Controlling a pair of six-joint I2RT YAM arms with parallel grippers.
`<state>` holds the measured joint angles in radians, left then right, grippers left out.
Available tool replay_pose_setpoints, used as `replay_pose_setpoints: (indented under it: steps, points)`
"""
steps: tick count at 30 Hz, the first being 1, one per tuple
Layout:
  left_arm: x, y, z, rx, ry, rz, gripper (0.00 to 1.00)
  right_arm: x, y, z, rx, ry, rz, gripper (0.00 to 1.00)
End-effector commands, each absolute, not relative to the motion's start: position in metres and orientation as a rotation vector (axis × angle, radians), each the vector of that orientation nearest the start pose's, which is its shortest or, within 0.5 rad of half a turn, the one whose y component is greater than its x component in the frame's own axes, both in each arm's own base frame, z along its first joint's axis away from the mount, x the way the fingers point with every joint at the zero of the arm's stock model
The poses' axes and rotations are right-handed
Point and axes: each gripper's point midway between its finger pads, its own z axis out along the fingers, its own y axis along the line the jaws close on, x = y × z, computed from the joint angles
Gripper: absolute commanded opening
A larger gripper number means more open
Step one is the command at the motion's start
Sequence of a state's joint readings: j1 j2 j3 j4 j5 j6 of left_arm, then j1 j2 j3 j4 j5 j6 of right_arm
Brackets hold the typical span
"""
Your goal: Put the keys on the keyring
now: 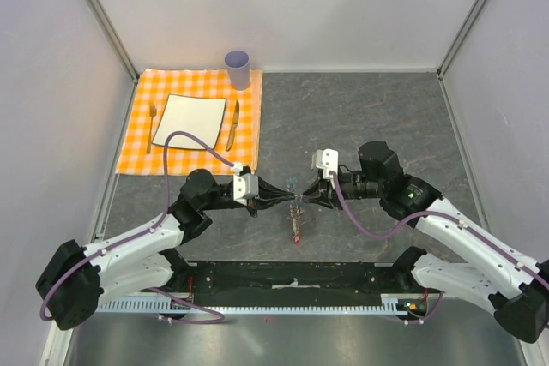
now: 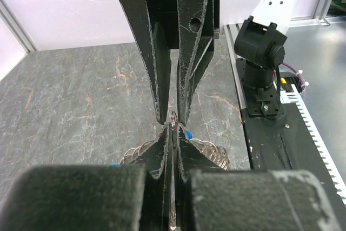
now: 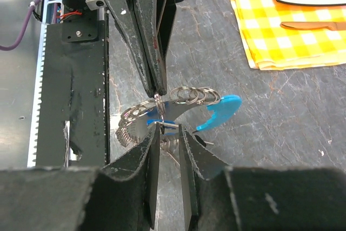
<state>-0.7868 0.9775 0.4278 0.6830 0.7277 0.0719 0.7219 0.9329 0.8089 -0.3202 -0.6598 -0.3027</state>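
Grips the keyring [image 3: 192, 96] tight in the closed left gripper [image 3: 158, 90] over the middle of the desk [image 3: 281, 117], cyan clasp [image 3: 224, 109] toward the checked placemat [image 3: 254, 36]. Holds the right gripper [image 3: 167, 133] slightly parted around a blue-tagged key [image 3: 161, 125].

The grey marbled table [image 1: 360, 117] bears an orange checked placemat [image 1: 171, 83] at ten o'clock and a black base plate [image 1: 292, 279] at six o'clock, along its near edge.
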Motion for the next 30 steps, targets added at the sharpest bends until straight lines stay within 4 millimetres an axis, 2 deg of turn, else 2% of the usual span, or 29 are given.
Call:
replay_pose_setpoints:
  steps: [1, 6, 7, 9, 20, 29, 30]
  points:
    - [0.147, -0.313, 0.272, 1.190, 0.916, -1.053, 0.02, 0.152, 0.274, 0.247, -1.389, 1.426, 0.963, 0.25]
    - [0.147, -0.315, 0.270, 1.197, 0.925, -1.063, 0.02, 0.153, 0.275, 0.248, -1.389, 1.425, 0.963, 0.16]
    - [0.147, -0.315, 0.270, 1.199, 0.924, -1.064, 0.02, 0.153, 0.275, 0.248, -1.388, 1.427, 0.962, 0.09]
    - [0.147, -0.314, 0.272, 1.195, 0.918, -1.063, 0.02, 0.153, 0.275, 0.244, -1.389, 1.440, 0.967, 0.01]
    - [0.141, -0.304, 0.292, 1.066, 0.818, -1.079, 0.02, 0.152, 0.273, 0.224, -1.378, 1.502, 0.976, 0.00]
    - [0.136, -0.303, 0.296, 0.990, 0.777, -1.158, 0.02, 0.150, 0.280, 0.222, -1.317, 1.471, 1.044, 0.00]
    - [0.135, -0.302, 0.301, 0.976, 0.749, -1.156, 0.02, 0.150, 0.281, 0.222, -1.314, 1.464, 1.050, 0.00]
